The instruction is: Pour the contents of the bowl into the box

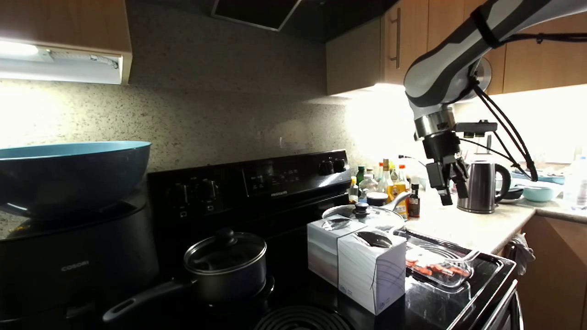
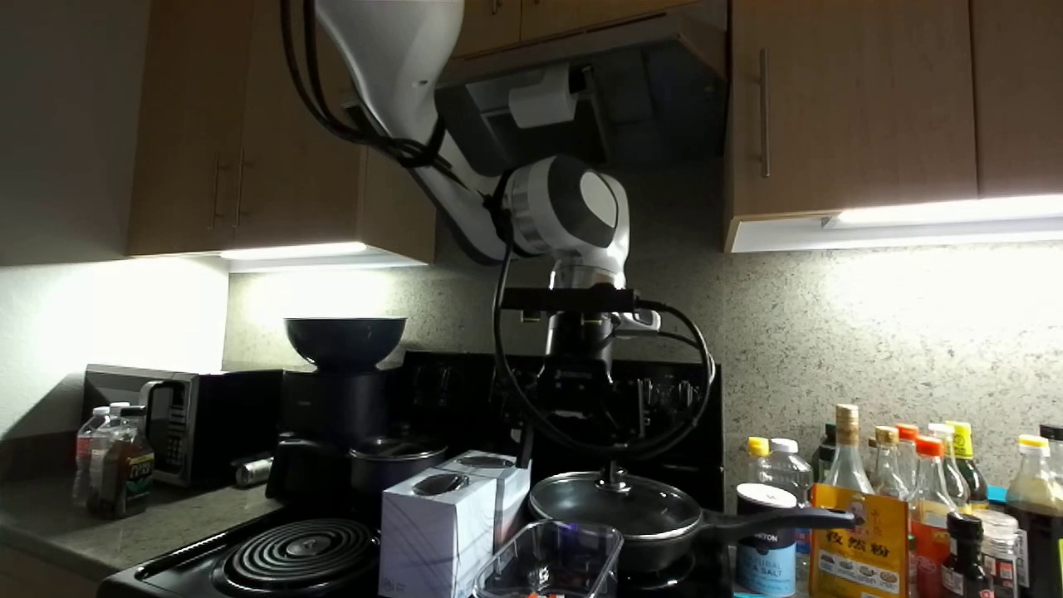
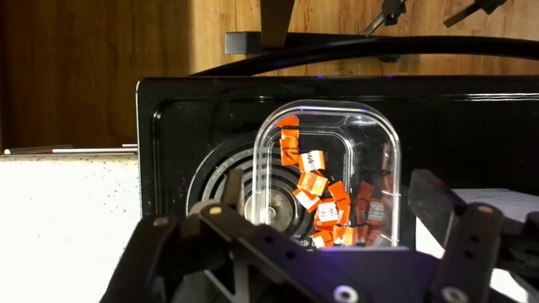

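The bowl is a clear rectangular tray with rounded corners, on the stove's burner in the wrist view (image 3: pixel 395 155). It also shows in both exterior views (image 1: pixel 451 285) (image 2: pixel 610 544). The contents are small orange-red packets with white labels (image 3: pixel 313 183), loose inside it; they also show in an exterior view (image 1: pixel 431 268). The box is a white carton with a dark oval top opening (image 1: pixel 367 270) (image 2: pixel 436 527), beside the bowl; a similar carton (image 1: pixel 323 250) stands against it. My gripper (image 3: pixel 330 198) is open and empty, high above the bowl (image 1: pixel 453 195) (image 2: pixel 581 432).
A black lidded pot (image 1: pixel 229 279) and a glass-lidded pan (image 2: pixel 619 515) with a long handle sit on the stove near the cartons. Bottles (image 2: pixel 889 465) and a kettle (image 1: pixel 477 188) stand on the counter. A big blue bowl (image 1: pixel 78 178) rests on a black appliance (image 1: pixel 78 275).
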Controlling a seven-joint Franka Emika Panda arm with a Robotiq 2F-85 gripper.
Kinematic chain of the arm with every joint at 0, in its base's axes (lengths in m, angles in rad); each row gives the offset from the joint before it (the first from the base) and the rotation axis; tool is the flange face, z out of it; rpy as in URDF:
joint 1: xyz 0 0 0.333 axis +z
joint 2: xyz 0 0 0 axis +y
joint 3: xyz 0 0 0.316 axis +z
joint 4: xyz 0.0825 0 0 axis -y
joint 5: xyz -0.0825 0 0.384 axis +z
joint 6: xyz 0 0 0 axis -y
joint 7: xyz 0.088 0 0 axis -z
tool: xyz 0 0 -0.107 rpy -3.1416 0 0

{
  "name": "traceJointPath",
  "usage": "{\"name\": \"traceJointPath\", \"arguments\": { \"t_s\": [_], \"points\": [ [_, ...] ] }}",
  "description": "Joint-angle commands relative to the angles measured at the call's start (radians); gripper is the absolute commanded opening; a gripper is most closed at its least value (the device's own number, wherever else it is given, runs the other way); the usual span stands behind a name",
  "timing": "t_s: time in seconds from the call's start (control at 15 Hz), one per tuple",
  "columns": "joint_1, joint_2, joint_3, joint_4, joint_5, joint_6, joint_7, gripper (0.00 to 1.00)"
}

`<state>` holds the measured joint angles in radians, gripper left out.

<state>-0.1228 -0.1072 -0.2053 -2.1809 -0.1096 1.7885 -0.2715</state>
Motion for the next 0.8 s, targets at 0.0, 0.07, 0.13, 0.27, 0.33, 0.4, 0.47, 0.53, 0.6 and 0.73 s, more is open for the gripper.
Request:
{"name": "traceJointPath", "arguments": {
  "t_s": [0.0,0.07,0.13,0.27,0.33,0.4,0.47,0.53,0.6,0.73],
  "points": [
    [-0.040,0.088,-0.022,0.061,0.010,-0.028,-0.065,1.00],
    [-0.046,0.106,-0.025,0.071,0.012,-0.029,-0.075,1.00],
    [-0.050,0.126,-0.024,0.080,0.013,-0.031,-0.085,1.00],
    [-0.054,0.169,-0.018,0.097,0.012,-0.034,-0.090,1.00],
    [-0.054,0.192,-0.014,0.107,0.008,-0.035,-0.088,1.00],
    [-0.054,0.211,-0.009,0.115,0.008,-0.036,-0.089,1.00],
    [-0.055,0.230,-0.005,0.123,0.007,-0.031,-0.090,1.00],
    [-0.056,0.246,0.000,0.132,0.005,-0.031,-0.091,1.00],
    [-0.058,0.263,0.004,0.143,0.005,-0.033,-0.087,1.00],
    [-0.061,0.279,0.009,0.154,0.004,-0.038,-0.084,1.00]
  ]
}}
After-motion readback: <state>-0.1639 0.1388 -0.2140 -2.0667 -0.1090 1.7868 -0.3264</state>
